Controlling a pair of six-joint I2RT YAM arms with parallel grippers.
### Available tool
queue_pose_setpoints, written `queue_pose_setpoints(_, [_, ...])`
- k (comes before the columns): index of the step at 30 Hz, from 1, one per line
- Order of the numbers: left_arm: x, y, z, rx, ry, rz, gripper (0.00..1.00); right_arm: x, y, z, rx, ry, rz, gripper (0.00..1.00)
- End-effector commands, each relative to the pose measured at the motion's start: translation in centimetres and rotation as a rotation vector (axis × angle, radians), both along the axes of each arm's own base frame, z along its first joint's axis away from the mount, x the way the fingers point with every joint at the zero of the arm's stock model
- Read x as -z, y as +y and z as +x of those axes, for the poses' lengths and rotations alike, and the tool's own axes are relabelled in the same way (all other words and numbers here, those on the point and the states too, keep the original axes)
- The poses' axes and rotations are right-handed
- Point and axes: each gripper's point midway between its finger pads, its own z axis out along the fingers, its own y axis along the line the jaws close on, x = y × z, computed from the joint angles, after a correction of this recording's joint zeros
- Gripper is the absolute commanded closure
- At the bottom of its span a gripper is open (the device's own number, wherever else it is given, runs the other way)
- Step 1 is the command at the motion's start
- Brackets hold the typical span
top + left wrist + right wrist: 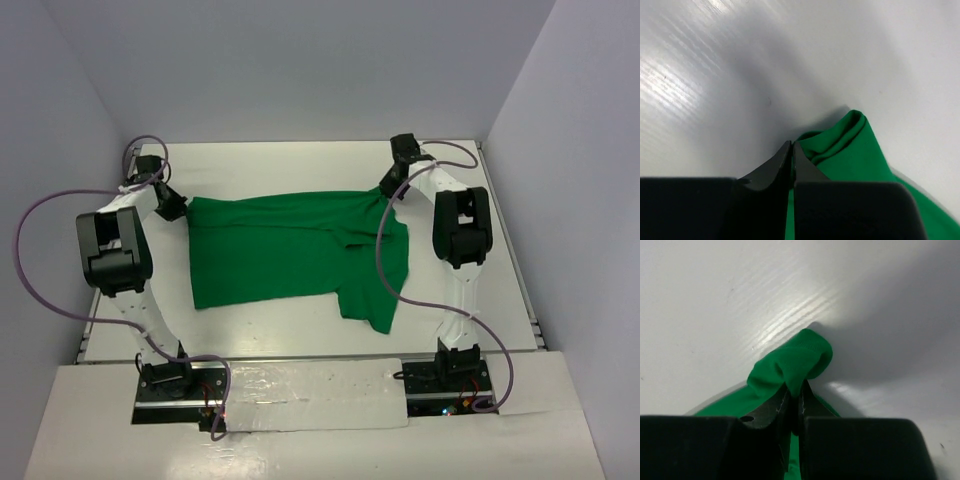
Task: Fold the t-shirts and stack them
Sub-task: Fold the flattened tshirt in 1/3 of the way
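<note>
The bright green t-shirt [290,250] lies spread across the white table [300,165], partly folded, with one sleeve hanging toward the near right. My left gripper [183,207] is at the shirt's far left corner, shut on its edge. In the left wrist view, cloth [855,150] lies just right of the closed gripper [791,146], and green shows in the slit between the fingers. My right gripper [388,190] is at the far right corner, shut on a bunch of cloth. In the right wrist view that cloth [795,362] bulges past the closed gripper [796,390].
Grey walls enclose the table on the left, back and right. Purple cables [30,250] loop beside both arms. Both arm bases sit on a white strip [310,390] at the near edge. Bare table surface shows behind and in front of the shirt.
</note>
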Motion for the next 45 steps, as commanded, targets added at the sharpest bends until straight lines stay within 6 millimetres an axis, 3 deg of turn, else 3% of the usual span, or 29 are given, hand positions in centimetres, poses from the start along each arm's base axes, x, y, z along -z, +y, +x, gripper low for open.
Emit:
queue_pose_setpoints(1, [-5.5, 0.8, 1.3, -0.032, -0.177, 0.008, 0.9, -5.3, -3.3, 2.7, 0.119, -0.172, -0.063, 0.91])
queue_pose_setpoints(6, [-3.8, 0.6, 3.0, -0.015, -0.149, -0.015, 0.9, -4.3, -2.9, 3.9, 0.115, -0.15, -0.047, 0.91])
queue_pose_setpoints(10, [-2.4, 0.4, 5.5, -0.002, -0.155, -0.046, 0.9, -3.2, -2.3, 4.8, 0.116, -0.145, -0.022, 0.91])
queue_pose_setpoints(12, [-2.5, 0.3, 6.3, 0.003, -0.163, -0.056, 0.9, -2.9, -2.0, 5.0, 0.103, -0.14, -0.009, 0.88])
queue_pose_setpoints(13, [-2.5, 0.2, 6.4, 0.009, -0.163, -0.06, 0.9, -2.8, -1.9, 5.0, 0.099, -0.136, -0.008, 0.82])
queue_pose_setpoints(14, [-2.7, 0.2, 6.5, 0.012, -0.166, -0.062, 0.88, -2.7, -1.9, 4.9, 0.096, -0.134, -0.01, 0.65])
queue_pose_setpoints(15, [-3.1, 0.1, 6.5, 0.016, -0.172, -0.066, 0.84, -2.8, -1.9, 4.8, 0.092, -0.134, -0.015, 0.41])
queue_pose_setpoints(17, [-4.2, 0.0, 6.2, 0.017, -0.195, -0.061, 0.73, -2.8, -2.3, 4.3, 0.098, -0.131, -0.031, 0.15])
queue_pose_setpoints(19, [-6.8, 0.0, 5.7, 0.013, -0.245, -0.048, 0.56, -4.2, -2.5, 4.0, 0.101, -0.154, -0.042, 0.06])
queue_pose_setpoints(21, [-8.4, -0.2, 4.7, 0.017, -0.271, -0.038, 0.39, -5.9, -2.9, 3.8, 0.108, -0.185, -0.049, 0.04])
queue_pose_setpoints(24, [-8.7, -1.2, 3.3, 0.062, -0.237, 0.024, 0.34, -8.1, -3.2, 3.0, 0.115, -0.229, -0.061, 0.04])
queue_pose_setpoints(26, [-8.1, -2.4, 2.9, 0.097, -0.204, 0.048, 0.37, -9.3, -3.4, 2.5, 0.116, -0.255, -0.065, 0.04])
queue_pose_setpoints(30, [-6.4, -4.3, 2.0, 0.13, -0.152, 0.086, 0.53, -11.4, -3.6, 1.3, 0.11, -0.292, -0.074, 0.04])
queue_pose_setpoints(36, [-4.0, -4.6, 1.6, 0.112, -0.099, 0.072, 0.55, -12.2, -3.9, 0.2, 0.093, -0.303, -0.088, 0.04])
queue_pose_setpoints(40, [-2.4, -4.5, 1.0, 0.113, -0.053, 0.082, 0.48, -11.6, -3.6, 0.0, 0.083, -0.292, -0.079, 0.04])
queue_pose_setpoints(45, [-1.2, -4.9, 0.4, 0.122, -0.039, 0.066, 0.49, -10.4, -3.3, -0.2, 0.076, -0.27, -0.065, 0.04])
